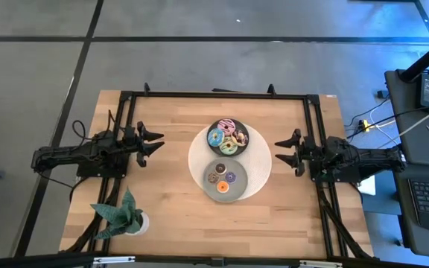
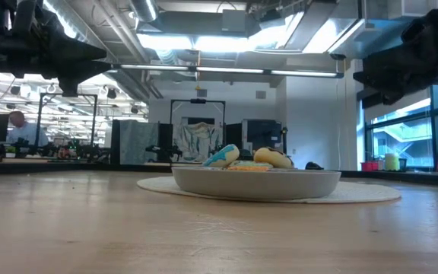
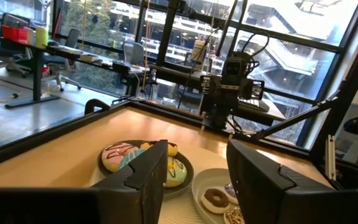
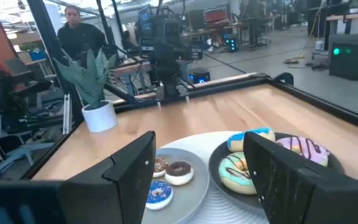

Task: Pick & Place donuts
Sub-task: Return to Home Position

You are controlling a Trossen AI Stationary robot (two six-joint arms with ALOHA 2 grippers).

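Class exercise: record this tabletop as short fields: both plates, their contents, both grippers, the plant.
black plate: holds larger donuts, on white mat
gray plate: holds mini donuts, beside black plate, same mat
left gripper: open, empty, left of plates
right gripper: open, empty, right of plates
plant: table corner on left arm's side

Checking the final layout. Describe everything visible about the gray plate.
The gray plate is a round, shallow, matte dish with a low raised rim. It lies flat on the white round mat, close beside the black plate. It holds four mini donuts: dark, brown sprinkled, purple and orange. Nothing else touches it.
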